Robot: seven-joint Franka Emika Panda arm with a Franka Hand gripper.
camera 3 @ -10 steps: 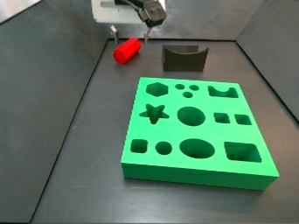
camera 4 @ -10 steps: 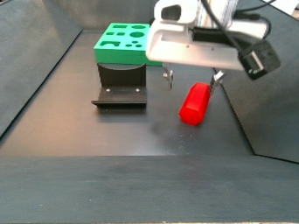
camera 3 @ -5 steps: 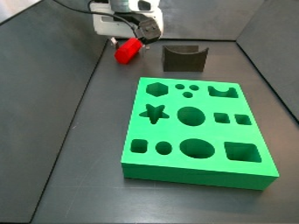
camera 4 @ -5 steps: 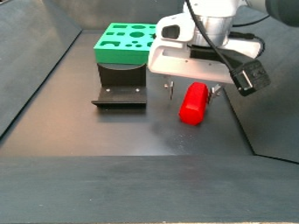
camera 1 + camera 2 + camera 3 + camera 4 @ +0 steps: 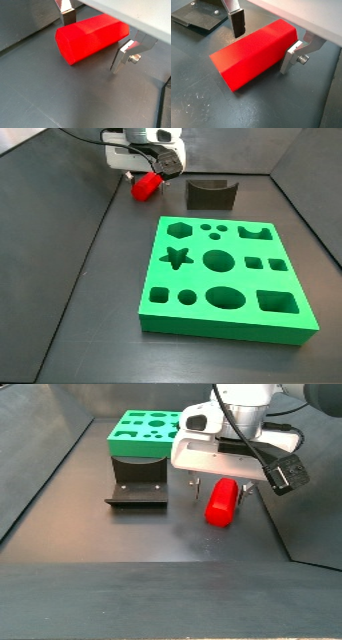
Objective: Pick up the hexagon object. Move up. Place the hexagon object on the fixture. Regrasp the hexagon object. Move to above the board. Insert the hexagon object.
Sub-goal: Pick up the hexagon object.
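Nothing much has shifted since half a second ago: the hexagon object (image 5: pixel 254 58) lies on the worktop near its far edge, gripper (image 5: pixel 264 47) low around it, jaws open, not yet clamped, so everything remains, fixture (image 5: pixel 210 194) empty, no writing readable.

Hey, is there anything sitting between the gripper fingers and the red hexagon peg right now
Nothing visible. In both wrist views the gripper straddles the hexagon object lying on the floor, one finger on each side, with only small open gaps between pads and peg.
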